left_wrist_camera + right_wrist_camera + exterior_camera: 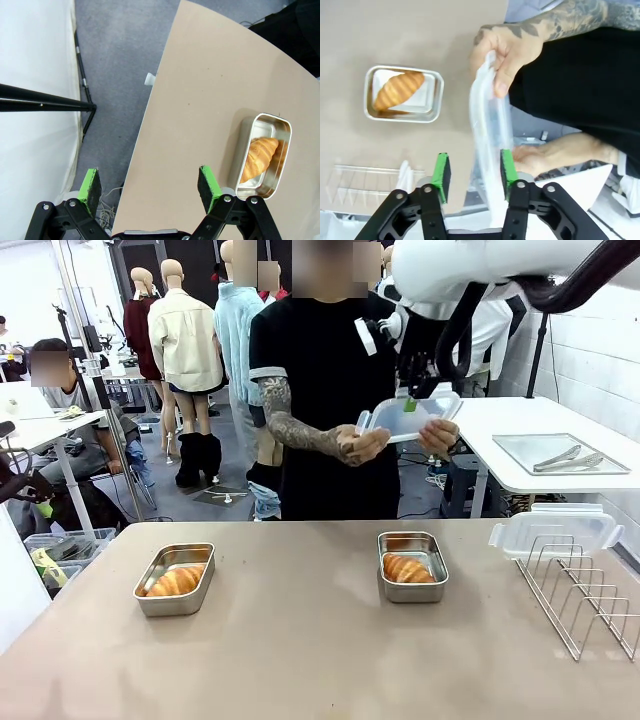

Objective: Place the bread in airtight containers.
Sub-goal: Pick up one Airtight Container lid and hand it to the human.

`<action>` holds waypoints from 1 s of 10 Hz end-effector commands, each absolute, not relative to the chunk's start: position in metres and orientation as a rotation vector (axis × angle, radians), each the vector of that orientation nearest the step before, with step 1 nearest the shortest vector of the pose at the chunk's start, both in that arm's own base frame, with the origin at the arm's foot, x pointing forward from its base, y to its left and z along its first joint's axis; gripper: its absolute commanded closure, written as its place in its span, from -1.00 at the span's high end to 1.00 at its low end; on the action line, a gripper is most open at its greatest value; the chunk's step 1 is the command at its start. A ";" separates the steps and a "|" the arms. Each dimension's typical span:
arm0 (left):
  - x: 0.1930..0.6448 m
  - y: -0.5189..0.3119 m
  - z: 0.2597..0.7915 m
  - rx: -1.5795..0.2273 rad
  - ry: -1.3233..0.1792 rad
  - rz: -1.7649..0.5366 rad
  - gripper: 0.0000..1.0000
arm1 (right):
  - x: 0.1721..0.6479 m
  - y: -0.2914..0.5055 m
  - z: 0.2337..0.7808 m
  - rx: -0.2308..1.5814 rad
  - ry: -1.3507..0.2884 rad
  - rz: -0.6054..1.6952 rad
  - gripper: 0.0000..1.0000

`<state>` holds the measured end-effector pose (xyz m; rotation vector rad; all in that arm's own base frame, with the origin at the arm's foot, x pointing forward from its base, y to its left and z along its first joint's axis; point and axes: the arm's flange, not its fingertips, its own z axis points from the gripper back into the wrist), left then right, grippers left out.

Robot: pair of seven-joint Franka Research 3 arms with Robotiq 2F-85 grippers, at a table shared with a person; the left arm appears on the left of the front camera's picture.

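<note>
Right wrist view: shows right gripper (474, 162) parted, clear lid (487, 115) (in a person's hands (510, 47)) passing between its pads, unclamped. Finds left gripper (150, 185) wide open, empty; 2 croissants (176, 582) in 2 steel pans (143, 602) on table (300, 650).

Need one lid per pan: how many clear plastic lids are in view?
2. One lid in the person's hands; another lid atop the wire rack, far right. None seems hidden.

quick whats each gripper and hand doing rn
left gripper: open, empty
right gripper: open, lid between its jaws
person's hands: both holding the lid
</note>
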<state>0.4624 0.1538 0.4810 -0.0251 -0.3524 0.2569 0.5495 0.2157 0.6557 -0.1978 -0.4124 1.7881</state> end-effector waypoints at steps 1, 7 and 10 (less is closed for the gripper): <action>0.459 0.155 0.481 -0.002 -0.354 0.259 1.00 | 0.511 0.185 0.658 -0.129 -0.385 1.759 1.00; 0.459 0.155 0.481 -0.002 -0.354 0.259 1.00 | 0.465 0.048 0.626 -0.112 -0.265 1.443 1.00; 0.459 0.155 0.481 -0.002 -0.354 0.259 1.00 | 0.495 -0.010 0.588 -0.031 -0.257 1.375 1.00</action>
